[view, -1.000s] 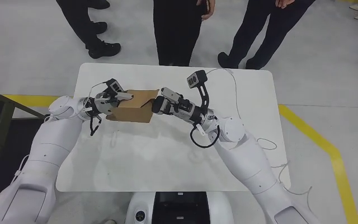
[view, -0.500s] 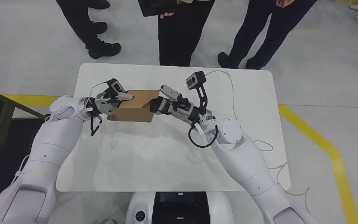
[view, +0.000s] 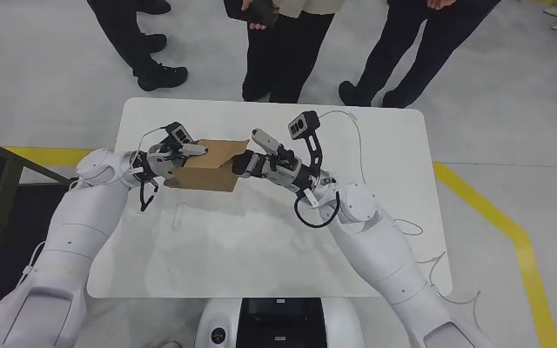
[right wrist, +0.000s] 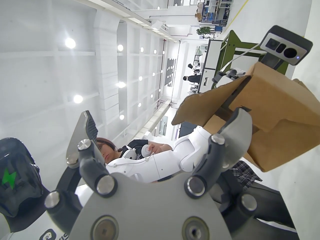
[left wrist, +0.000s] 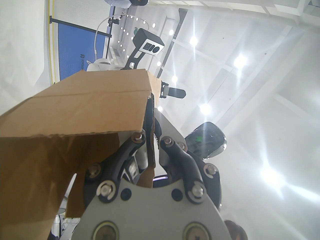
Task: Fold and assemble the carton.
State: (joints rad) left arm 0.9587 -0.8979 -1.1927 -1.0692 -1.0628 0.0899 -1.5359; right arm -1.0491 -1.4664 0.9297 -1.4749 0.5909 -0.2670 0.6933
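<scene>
The brown carton [view: 209, 165] sits over the 11 o'clock part of the white table [view: 261, 252]. The left gripper [view: 188, 150] is at the carton's 9 o'clock end and pinches its wall tight. The right gripper [view: 247, 154] is at the 3 o'clock end, spread wide, with one finger [right wrist: 237, 126] touching a loose flap.

Floor [view: 487, 70]: was pale grey, with a yellow line [view: 483, 205].
Table [view: 261, 252]: was white.
Ceiling [left wrist: 250, 21]: bore bright round lights [left wrist: 240, 61].
</scene>
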